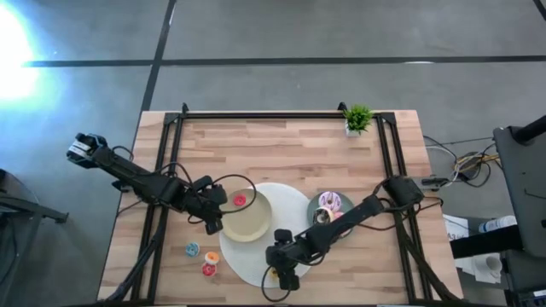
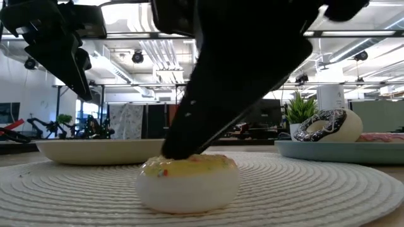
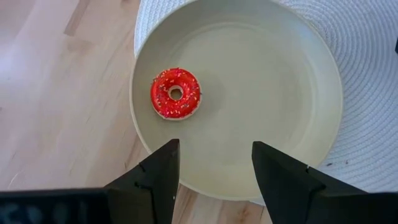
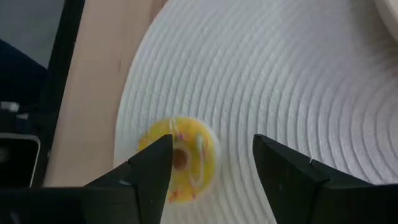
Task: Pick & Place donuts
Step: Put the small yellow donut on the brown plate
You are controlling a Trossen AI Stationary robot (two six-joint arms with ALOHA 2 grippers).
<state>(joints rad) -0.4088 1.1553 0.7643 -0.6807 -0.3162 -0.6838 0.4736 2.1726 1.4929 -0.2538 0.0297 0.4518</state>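
A yellow mini donut lies flat on the white round mat near its near edge. My right gripper is open just above it, and the donut shows between the fingers, close to one of them. A red mini donut lies flat in the beige plate. My left gripper hangs open over that plate's left rim, touching nothing. Blue, orange and red donuts lie on the wood left of the mat. My right gripper's finger comes down slanting from above to the yellow donut's top rim. I cannot tell whether it touches. The donut lies flat on the mat.
A teal plate right of the mat holds a pink-white donut and a chocolate one. A small potted plant stands at the far right corner. Black frame rails run along both table sides. The far half of the table is bare wood.
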